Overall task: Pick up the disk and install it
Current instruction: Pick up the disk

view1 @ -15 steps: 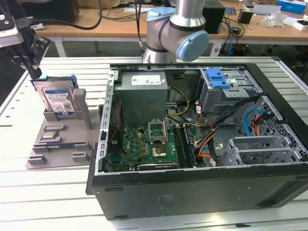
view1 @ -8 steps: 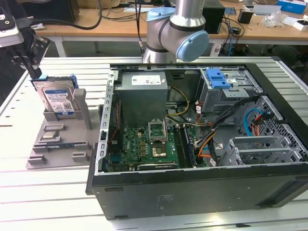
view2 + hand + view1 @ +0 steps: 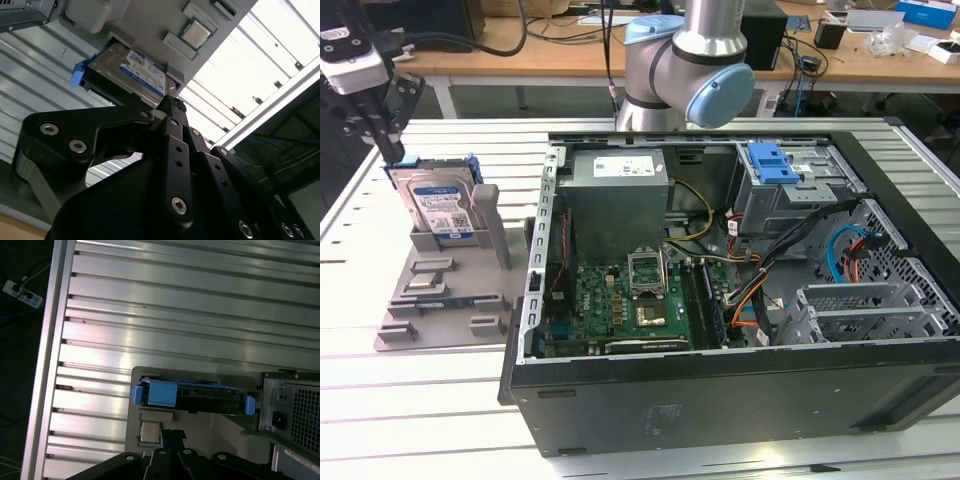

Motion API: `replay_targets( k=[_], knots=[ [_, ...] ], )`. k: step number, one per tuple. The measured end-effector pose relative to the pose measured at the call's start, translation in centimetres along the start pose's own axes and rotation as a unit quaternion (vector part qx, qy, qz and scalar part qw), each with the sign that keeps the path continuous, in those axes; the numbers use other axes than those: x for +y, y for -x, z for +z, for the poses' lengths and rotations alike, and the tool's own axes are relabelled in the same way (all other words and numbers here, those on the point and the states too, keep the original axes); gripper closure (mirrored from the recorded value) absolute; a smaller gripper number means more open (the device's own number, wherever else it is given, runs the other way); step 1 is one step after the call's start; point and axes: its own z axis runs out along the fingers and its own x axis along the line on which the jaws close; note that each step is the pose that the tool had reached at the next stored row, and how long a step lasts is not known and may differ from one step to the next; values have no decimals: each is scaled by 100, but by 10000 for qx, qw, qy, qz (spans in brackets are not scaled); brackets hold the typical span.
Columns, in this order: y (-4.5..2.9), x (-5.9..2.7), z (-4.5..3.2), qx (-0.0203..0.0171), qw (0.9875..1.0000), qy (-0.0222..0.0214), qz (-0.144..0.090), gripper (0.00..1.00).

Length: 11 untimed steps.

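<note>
Here the disk (image 3: 440,208) stands upright on its edge in a slot of a grey holder (image 3: 440,292). In the exterior view its white label with a blue stripe faces the camera and blue rails run along its sides. In the first wrist view the disk (image 3: 205,399) shows edge-on, with a blue tab at one end. In the second wrist view its label (image 3: 137,70) shows just beyond the claw (image 3: 171,102). In the exterior view the claw (image 3: 396,155) hangs at about eleven o'clock from the disk, just above its upper corner. It is pinched narrow and holds nothing, and whether it touches the disk cannot be told. A small square chip (image 3: 425,283) lies flat on the holder at six o'clock from the disk. The holder rests on a slatted metal counter (image 3: 420,400). At three o'clock from the holder, just beside it, an open computer case (image 3: 720,400) lies on the counter. Inside the case are a grey power supply (image 3: 617,195) at its eleven o'clock, a green circuit board (image 3: 620,305) below that, and a blue bracket (image 3: 772,160) at one o'clock. The arm's base (image 3: 685,60) rises at twelve o'clock behind the case.
</note>
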Motion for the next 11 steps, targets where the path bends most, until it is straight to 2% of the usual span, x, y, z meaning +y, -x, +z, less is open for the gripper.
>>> replay_targets(
  k=[2, 4, 5, 9, 11],
  knots=[
    [0, 0, 0, 11, 9995, 7, -304, 89],
    [0, 0, 0, 17, 9989, 12, -477, 89],
    [0, 0, 0, 22, 9981, 15, -614, 89],
    [0, 0, 0, 33, 9958, 22, -916, 89],
    [0, 0, 0, 39, 9938, 27, -1108, 89]
  ],
)
